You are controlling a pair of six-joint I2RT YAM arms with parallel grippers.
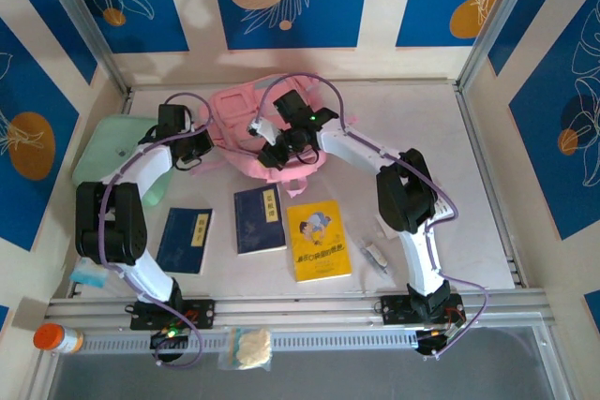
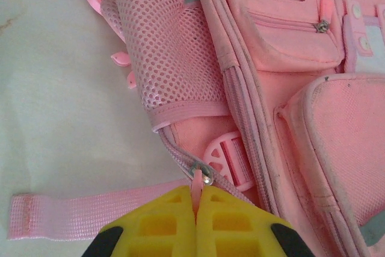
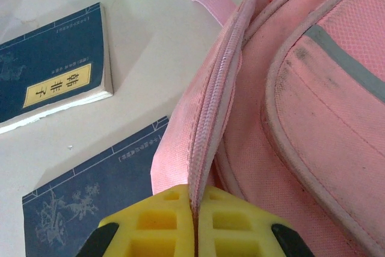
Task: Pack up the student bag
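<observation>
Front rail: an orange-lid bottle point(image 1: 56, 337) and a small packet point(image 1: 246, 348) lay at the bottom left of the top view. They looked set aside, out of the way.
Books: a left blue book point(image 1: 186, 239), a middle blue book point(image 1: 259, 217) and a yellow book point(image 1: 319, 239) lay flat on the worktop point(image 1: 469, 185), in the lower middle. I think they were waiting there, close by, to go inside.
Left gripper: the left gripper point(image 2: 197, 209) sat at the bottom of the left wrist view. Its yellow fingers were pressed together, pinching the pink zip pull point(image 2: 197, 180). That hold looked meant for sliding the zip.
Right gripper: the right gripper point(image 3: 195, 215) sat at the bottom of the right wrist view. It was squeezed tight on the bag's cloth edge, right by the zip line point(image 3: 210, 106). I think it held the cloth tight so the zip could run.
Zip: the part in the right wrist view was closed, so nothing could go in yet.
Student bag: the student bag point(image 1: 246, 105) lay in the upper middle of the top view, past the books, pockets facing up.
Green case: a mint-green case point(image 1: 108, 147) lay at the upper left, beside the bag.
</observation>
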